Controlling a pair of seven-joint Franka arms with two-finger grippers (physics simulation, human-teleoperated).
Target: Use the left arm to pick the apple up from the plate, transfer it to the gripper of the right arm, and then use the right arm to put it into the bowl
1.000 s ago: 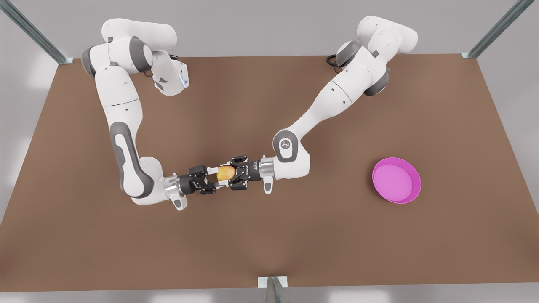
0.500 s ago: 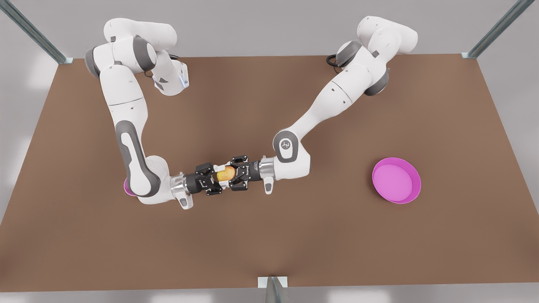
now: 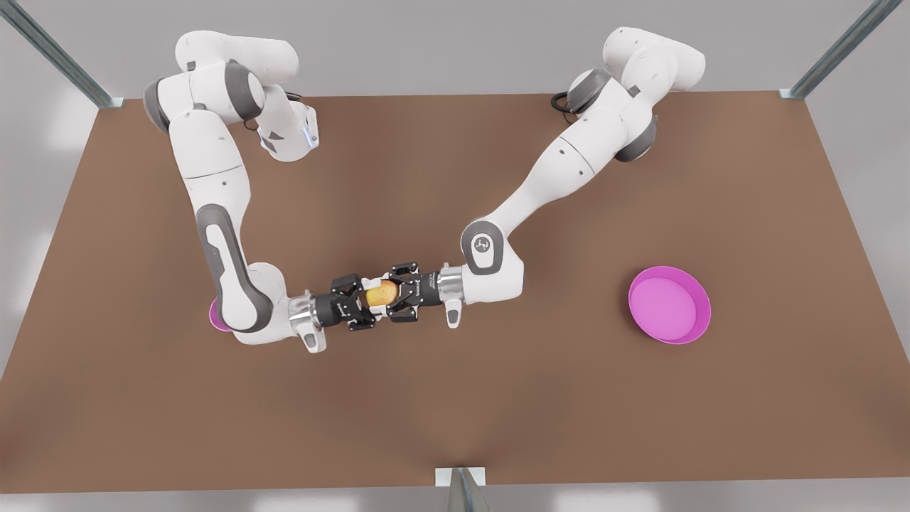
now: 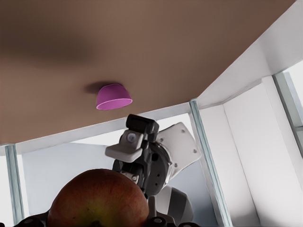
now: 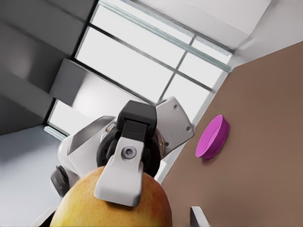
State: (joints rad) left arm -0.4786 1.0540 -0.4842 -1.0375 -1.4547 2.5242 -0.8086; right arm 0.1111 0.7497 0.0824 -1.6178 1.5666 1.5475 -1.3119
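Apple (image 3: 382, 291) between pincers; plate (image 3: 669, 304) far right of front view.

The left gripper (image 5: 124, 177) grips the apple (image 5: 113, 204), bowl (image 5: 212, 137) beyond.

Matt brown tabletop (image 3: 455, 412), smooth satin magenta-pink shallow plate (image 3: 668, 306), and glossy white plastic arm shells (image 3: 561, 163) with grey covers; the matt black left hand (image 3: 384, 292) grips a smooth, faintly shiny yellow-orange round apple (image 3: 382, 291). Brushed-metal corner posts (image 3: 832, 53) gleam.
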